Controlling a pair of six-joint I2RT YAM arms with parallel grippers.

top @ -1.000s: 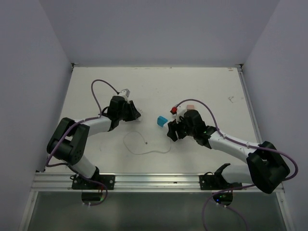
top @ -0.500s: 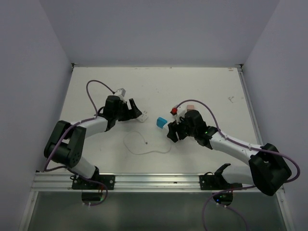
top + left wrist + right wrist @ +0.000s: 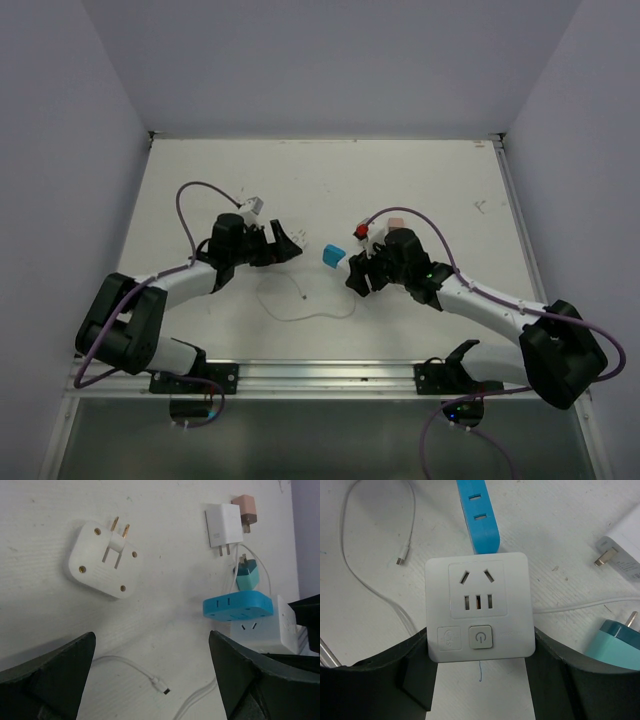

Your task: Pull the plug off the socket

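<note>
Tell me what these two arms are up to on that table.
The right end effector grips the white socket block by its sides, face up, with nothing plugged into its top. The left end effector hangs open above the square white plug, which lies prongs-up on the table, well apart from the socket block. A blue adapter is plugged into the block's far side. The plug looks already pulled off.

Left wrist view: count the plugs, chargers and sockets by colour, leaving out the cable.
White: 3 (square plug, flat charger, socket block)
Blue: 1 (blue socket)
Teal: 1 (teal charger)
Pink: 1 (pink charger)
Total: 6
</note>
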